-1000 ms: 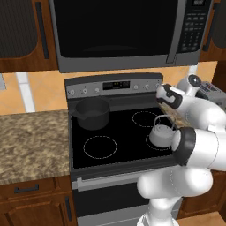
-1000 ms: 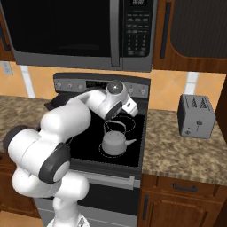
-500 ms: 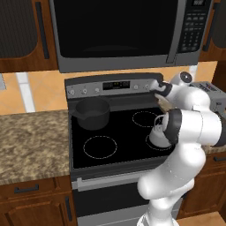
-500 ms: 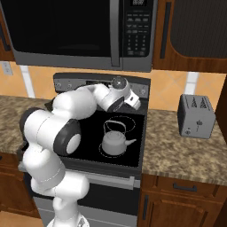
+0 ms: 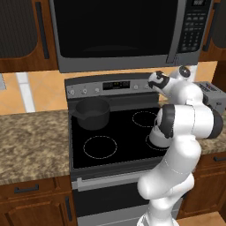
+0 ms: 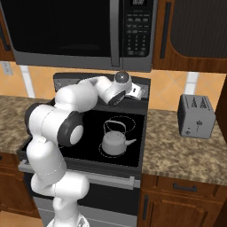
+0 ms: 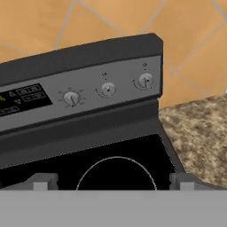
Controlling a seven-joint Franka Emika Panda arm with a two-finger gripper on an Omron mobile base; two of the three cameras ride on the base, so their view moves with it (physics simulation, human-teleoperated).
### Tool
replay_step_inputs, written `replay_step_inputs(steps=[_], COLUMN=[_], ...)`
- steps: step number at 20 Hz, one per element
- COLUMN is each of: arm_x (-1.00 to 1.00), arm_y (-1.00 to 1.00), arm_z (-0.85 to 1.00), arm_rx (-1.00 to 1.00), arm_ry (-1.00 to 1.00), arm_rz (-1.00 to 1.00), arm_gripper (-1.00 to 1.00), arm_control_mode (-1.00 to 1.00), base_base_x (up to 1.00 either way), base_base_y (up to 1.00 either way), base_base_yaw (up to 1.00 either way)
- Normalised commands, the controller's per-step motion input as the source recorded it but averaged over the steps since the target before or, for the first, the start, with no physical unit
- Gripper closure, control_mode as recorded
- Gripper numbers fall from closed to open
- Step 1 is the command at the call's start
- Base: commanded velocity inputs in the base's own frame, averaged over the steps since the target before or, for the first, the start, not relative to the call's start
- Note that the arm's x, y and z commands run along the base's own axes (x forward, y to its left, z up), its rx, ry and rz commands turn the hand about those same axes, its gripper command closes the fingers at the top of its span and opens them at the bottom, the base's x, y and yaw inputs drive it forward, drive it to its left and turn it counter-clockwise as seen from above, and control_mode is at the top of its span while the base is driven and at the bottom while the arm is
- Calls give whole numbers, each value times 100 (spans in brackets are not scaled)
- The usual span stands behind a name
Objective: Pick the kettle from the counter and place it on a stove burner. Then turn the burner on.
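kettle (image 6: 116, 142): squat grey metal, arched handle, upright

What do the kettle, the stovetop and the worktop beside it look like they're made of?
Kettle: grey metal, seemingly brushed, with soft sheen. Cooktop: glossy black glass, judging by its flat surface and printed white rings. Counter: mottled brown and tan, granite-like; possibly laminate.

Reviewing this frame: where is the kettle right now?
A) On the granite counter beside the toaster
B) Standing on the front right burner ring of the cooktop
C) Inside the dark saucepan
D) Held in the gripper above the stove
B: in the right base view the kettle stands upright on the black cooktop within a white burner ring, apart from the open gripper up near the control panel.
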Motion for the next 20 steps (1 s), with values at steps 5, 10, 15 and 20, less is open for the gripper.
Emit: replay_step_inputs(steps=[5,10,15,20], arm_x=[11,4,7,40], arm_y=[-16,-24,-18,-8], arm_z=[0,0,9,5], arm_rx=[-7,0,0,0], arm_ry=[-16,0,0,5], arm_rz=[11,6,3,3], arm_gripper=[-100,-100,-100,-100], arm_control_mode=[-100,-100,-100,-100], base_base_x=[0,0,0,0], base_base_y=[0,0,0,0], base_base_yaw=[0,0,0,0])
